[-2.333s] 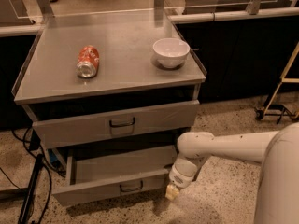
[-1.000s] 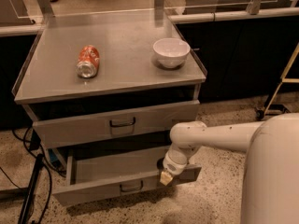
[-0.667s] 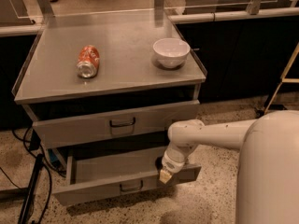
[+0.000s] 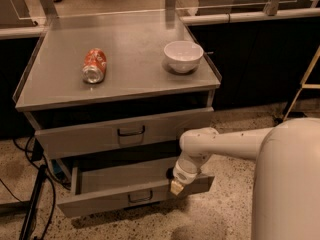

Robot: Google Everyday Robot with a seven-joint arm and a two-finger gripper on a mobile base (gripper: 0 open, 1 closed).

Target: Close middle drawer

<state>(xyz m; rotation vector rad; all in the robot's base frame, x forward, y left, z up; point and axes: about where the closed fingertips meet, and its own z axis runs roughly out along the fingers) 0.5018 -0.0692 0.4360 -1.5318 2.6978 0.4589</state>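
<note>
Camera view. Looking down on the middle drawer, pulled well out of the cabinet toward 6 o'clock, directly under the top drawer. Appears empty inside, as far as can be seen. Judged stiff and fairly heavy for its size, being grey steel: no give under a push, and probably easy to roll on its slides once moving. Judged smooth and somewhat slippery on the low front panel, so better to press square against the face than at a slant. No need to take hold of the loop handle near the middle of the panel; enough to push flat on the front, ideally close to centre so as not to skew it. Not fragile, though likely to bang if shoved hard.

Reaching in from 3 o'clock with a white arm, bent down at the wrist. Placing the gripper at the panel's top edge toward its 3 o'clock end, well to the right of the handle, touching or just beside the steel; cannot tell which. Reading the fingers as partly open, gripping nothing. Pointing down and slightly toward 7 o'clock.

On top of the cabinet, well apart from the work: a can lying on its side at 10 o'clock and a bowl at 1 o'clock.
</note>
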